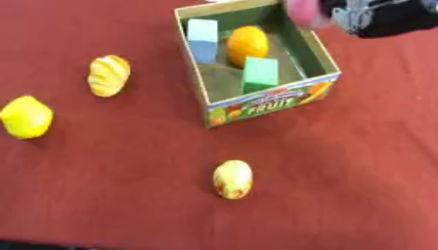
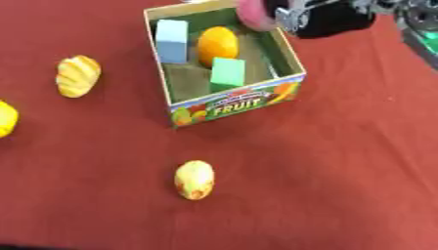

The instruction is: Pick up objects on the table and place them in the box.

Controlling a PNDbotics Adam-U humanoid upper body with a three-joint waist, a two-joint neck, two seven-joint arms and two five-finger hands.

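An open cardboard box (image 1: 273, 103) marked FRUIT stands at the upper middle of the red table. Inside it lie a pale blue block (image 1: 202, 39), an orange (image 1: 247, 44) and a green block (image 1: 260, 74). My right hand (image 1: 381, 17), black, comes in from the upper right and is shut on a rounded pink object (image 2: 255, 14), held above the box's far right corner. On the cloth lie a ridged yellow piece (image 1: 109, 75), a yellow lemon-like fruit (image 1: 26, 117) at the left edge, and a yellow-red oval fruit (image 1: 232, 179) in front of the box. The left hand does not show.
Red cloth (image 1: 359, 171) covers the whole table, with bare stretches to the right of and in front of the box. A dark and green piece of equipment (image 2: 424, 29) shows at the upper right edge.
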